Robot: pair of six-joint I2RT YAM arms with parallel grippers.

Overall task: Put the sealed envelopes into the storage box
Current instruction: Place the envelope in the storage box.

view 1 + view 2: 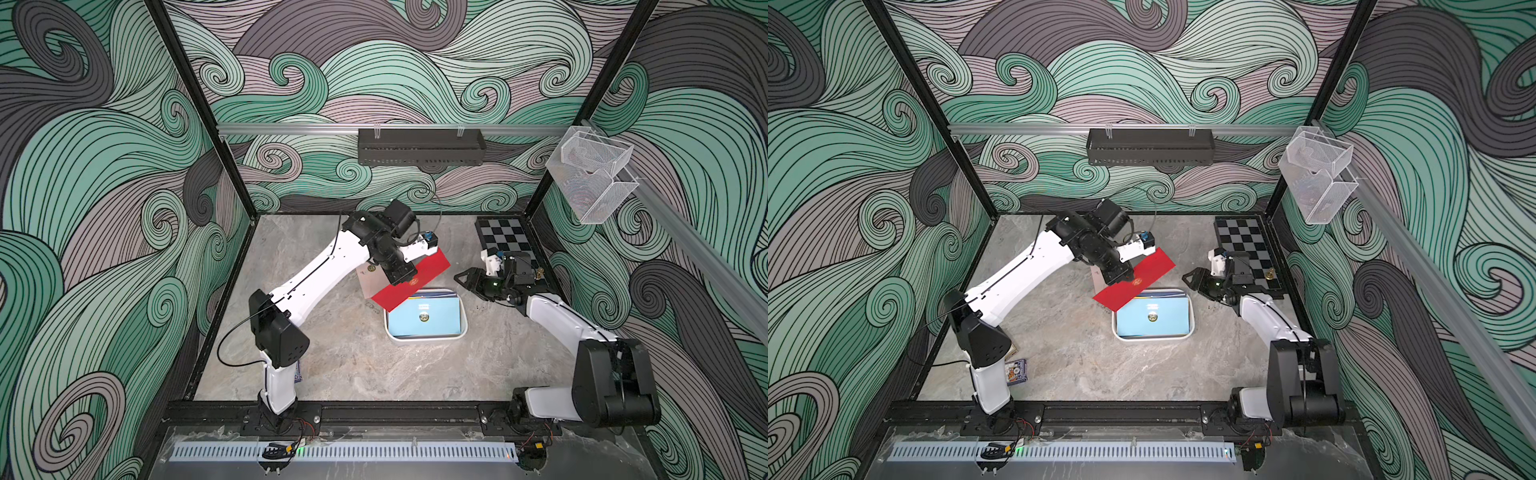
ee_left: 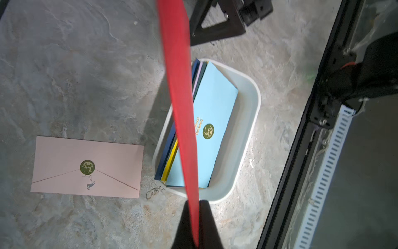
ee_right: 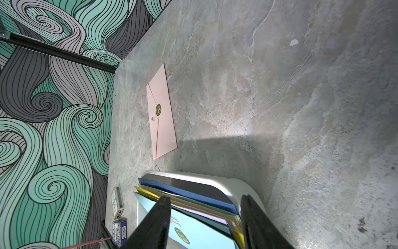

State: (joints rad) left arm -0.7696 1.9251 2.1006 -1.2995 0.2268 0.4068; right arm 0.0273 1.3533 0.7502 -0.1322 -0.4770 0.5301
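1. Sealed envelope, red (image 2: 178,86): pinched by one edge between the pressed-together jaws of the left gripper (image 2: 193,203). It is held edge-on and tilted, with its free end over the rim of the storage box (image 2: 247,129) below the gripper.
2. Handling, as judged: light, thin and stiff enough to stay flat from an edge pinch. The smooth paper may slip, so an edge clear of the gold seal (image 1: 412,282) is preferred.
3. Beside the left gripper, outside the box: pink envelope (image 2: 86,166), flat on the table (image 2: 86,64). Under the gripper, boxed: light-blue envelope (image 2: 215,103) on a stack.
4. Across the box: right gripper (image 3: 204,198), jaws apart, nothing held.
5. Hidden: the pink envelope is largely covered in both top views by the left arm (image 1: 316,274). The stack cannot be counted.
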